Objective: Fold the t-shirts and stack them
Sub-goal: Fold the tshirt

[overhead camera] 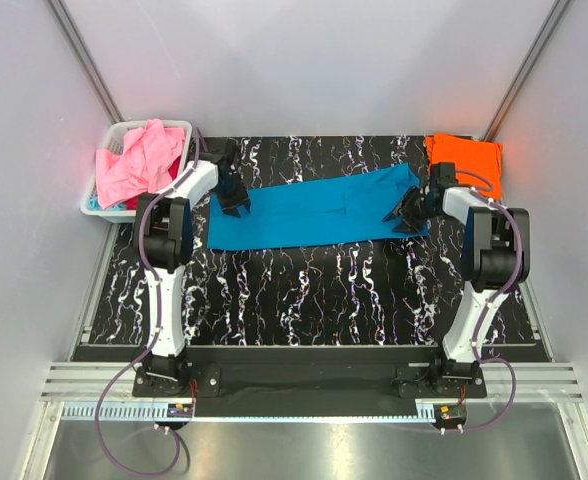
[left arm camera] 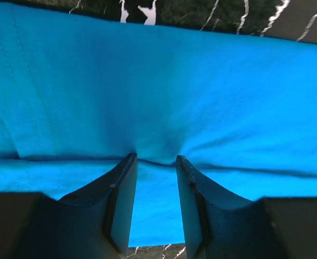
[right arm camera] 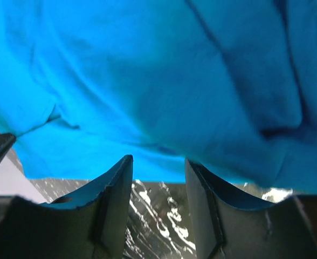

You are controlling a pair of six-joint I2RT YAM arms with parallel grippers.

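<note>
A bright teal-blue t-shirt [overhead camera: 314, 210] lies folded into a long strip across the black marbled mat [overhead camera: 304, 285]. My left gripper [overhead camera: 236, 203] is at its left end. In the left wrist view the gripper [left arm camera: 154, 160] is open, its tips pressing on a fold line of the blue cloth [left arm camera: 174, 81], which puckers between them. My right gripper [overhead camera: 406, 215] is at the strip's right end. In the right wrist view it [right arm camera: 158, 159] is open at the edge of the blue cloth [right arm camera: 147, 70], with bare mat between the fingers. A folded orange t-shirt [overhead camera: 464, 160] lies at the back right.
A white lattice basket [overhead camera: 174, 124] stands at the back left, off the mat's corner. A crumpled pink t-shirt [overhead camera: 139, 160] lies in it, with a bit of red cloth [overhead camera: 177, 168] showing beneath. White walls with metal rails close in the back and sides.
</note>
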